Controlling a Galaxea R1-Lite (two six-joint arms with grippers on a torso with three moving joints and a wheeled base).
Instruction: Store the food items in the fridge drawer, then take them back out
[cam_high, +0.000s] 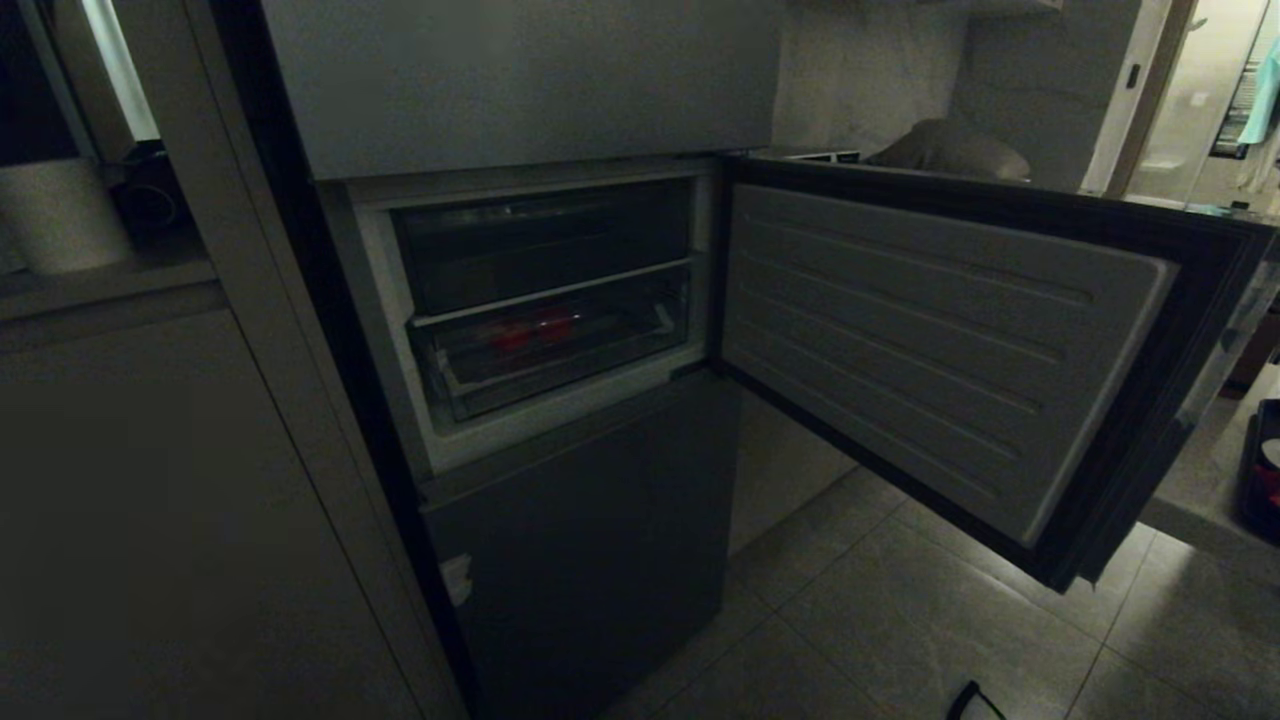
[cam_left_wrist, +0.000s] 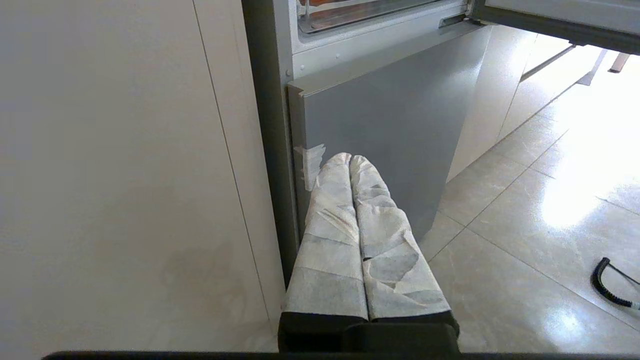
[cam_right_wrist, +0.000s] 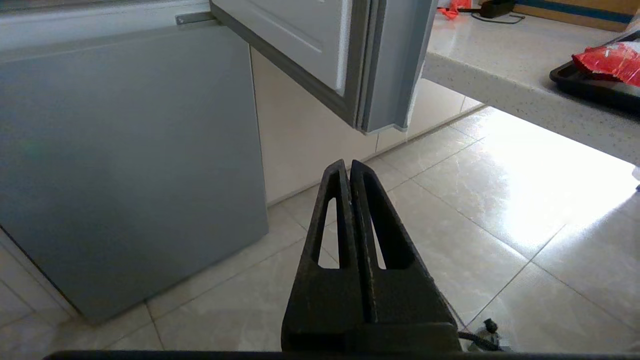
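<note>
Handling first: food items (cam_high: 530, 332) are being read as two small red roundish things, probably light, and being dimly lit (surface and firmness cannot be told) they are best taken across their widest part with modest squeeze. Fridge drawer (cam_high: 560, 362) is being judged stiff clear plastic, likely smooth under the pads; its raised front lip is the obvious place to be hooked or pinched, near the middle so it is not being racked sideways.

Contents: both red items are lying inside the drawer, close together, toward its left half; the upper compartment above it is looking dark, with nothing being made out in it. The drawer is sitting in the fridge (cam_high: 590, 540), whose middle door (cam_high: 940, 350) is standing swung wide to the right. Off to the right, a dark tray (cam_right_wrist: 595, 85) with red packaging is resting on a pale counter (cam_right_wrist: 520, 70).

Left gripper (cam_left_wrist: 350, 159) is being held low beside the bottom door panel, its wrapped fingers pressed together on nothing. Right gripper (cam_right_wrist: 349, 165) is hanging over the floor tiles, likewise closed and empty.
</note>
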